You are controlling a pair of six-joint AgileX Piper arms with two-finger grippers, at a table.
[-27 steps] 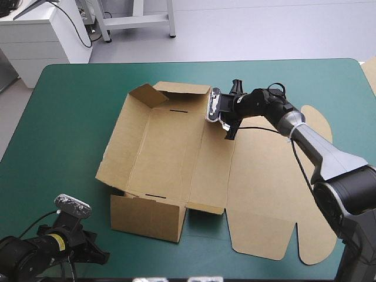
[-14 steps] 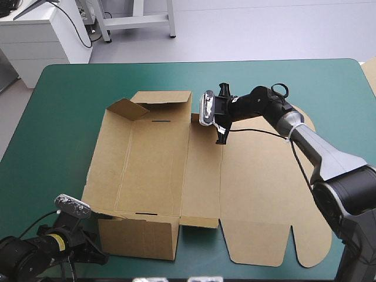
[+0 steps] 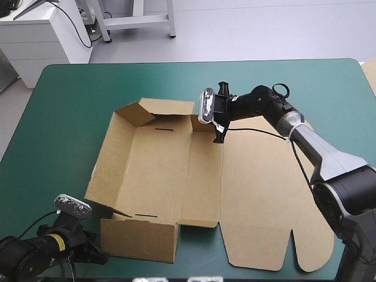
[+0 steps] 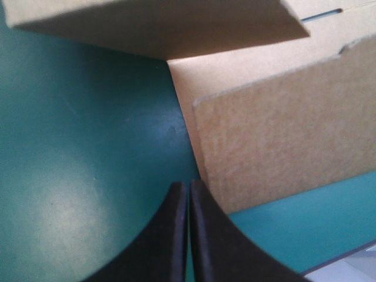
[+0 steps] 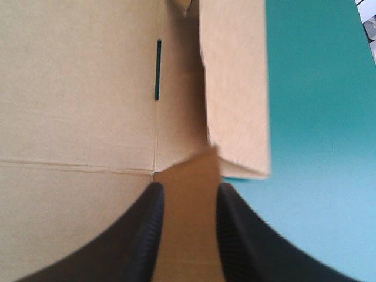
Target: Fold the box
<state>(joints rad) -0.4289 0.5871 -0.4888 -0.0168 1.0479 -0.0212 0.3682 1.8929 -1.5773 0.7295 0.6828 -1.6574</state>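
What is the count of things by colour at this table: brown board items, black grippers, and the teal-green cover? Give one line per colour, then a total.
Brown: 1, the box
Black: 2, the left gripper and the right gripper
Teal-green: 1, the table cover
Total: 4
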